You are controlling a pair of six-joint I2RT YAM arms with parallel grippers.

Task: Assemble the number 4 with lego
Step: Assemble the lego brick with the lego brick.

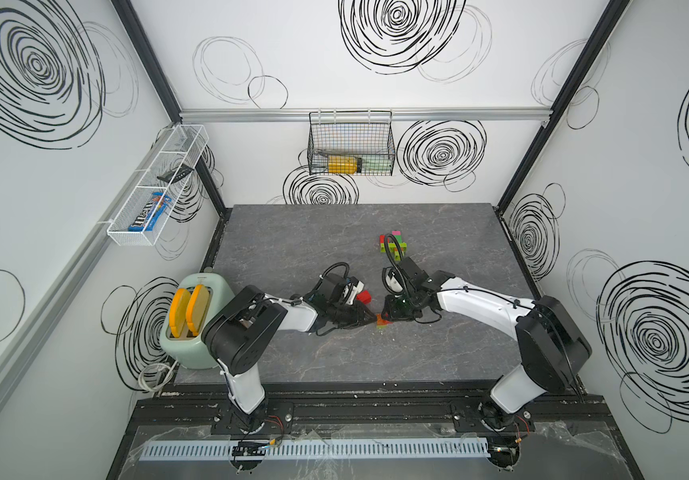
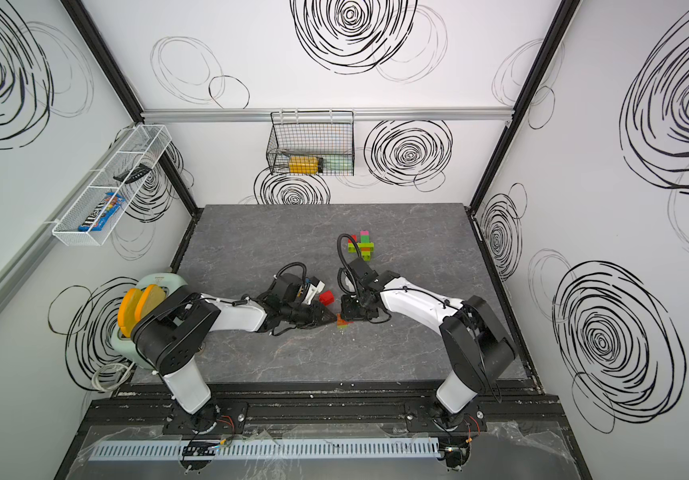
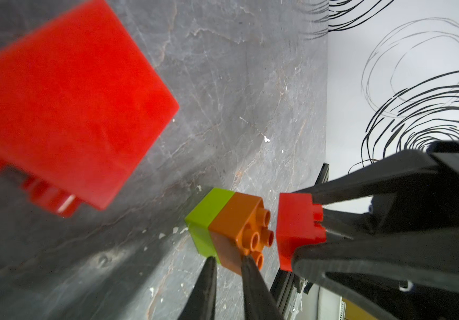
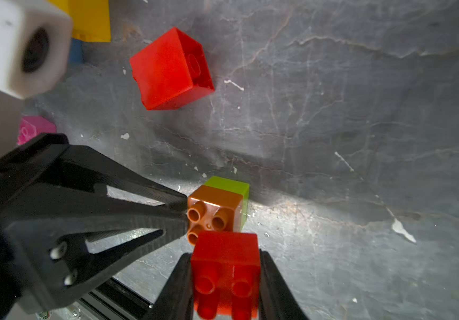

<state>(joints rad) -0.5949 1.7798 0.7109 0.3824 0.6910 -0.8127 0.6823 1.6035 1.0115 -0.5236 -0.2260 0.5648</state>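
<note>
An orange lego brick (image 3: 239, 219) sits on a lime green brick (image 3: 209, 210) on the grey table, mid-table in both top views (image 1: 381, 322) (image 2: 343, 322). My left gripper (image 3: 228, 259) is slightly open, its tips touching the side of this stack. My right gripper (image 4: 224, 253) is shut on a red brick (image 4: 225, 257). That brick (image 3: 297, 224) hangs a small gap off the orange studs, its own studs facing away. A loose red brick (image 1: 363, 296) (image 4: 167, 72) lies just behind. A partly built lime, pink and red lego cluster (image 1: 394, 245) stands farther back.
Yellow (image 4: 90, 19), blue (image 4: 76, 52) and pink (image 4: 33, 130) bricks lie beside the left arm. A mint toaster (image 1: 193, 320) stands at the table's left edge. A black wire basket (image 1: 351, 143) hangs on the back wall, and a white one (image 1: 155, 187) on the left wall.
</note>
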